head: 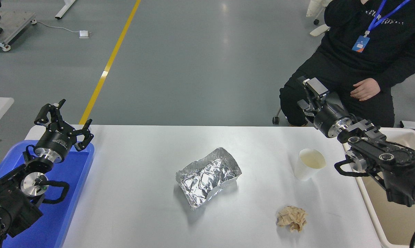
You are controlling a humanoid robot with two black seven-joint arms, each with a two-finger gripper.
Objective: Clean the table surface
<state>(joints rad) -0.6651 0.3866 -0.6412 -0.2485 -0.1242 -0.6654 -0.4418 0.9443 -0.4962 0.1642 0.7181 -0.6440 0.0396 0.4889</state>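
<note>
One foil tray [208, 176], one paper cup [308, 164], one crumpled brown paper wad [291, 218], one blue tray [77, 164], one cream tub [395, 213], two grippers, one person [362, 51].

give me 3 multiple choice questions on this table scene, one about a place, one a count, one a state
1. Where is the paper cup?
A. in the blue tray
B. on the table surface, right of the foil tray
C. in the cream tub

2. How many loose items lie on the table surface?
A. one
B. three
C. five

3. What is the left hand doing?
A. open, holding nothing
B. gripping the cup
C. pressing the foil tray

Answers: 1 B, the cup stands on white tabletop; 2 B, foil tray, cup, crumpled brown paper; 3 A, its fingers are spread above the blue tray.
</note>
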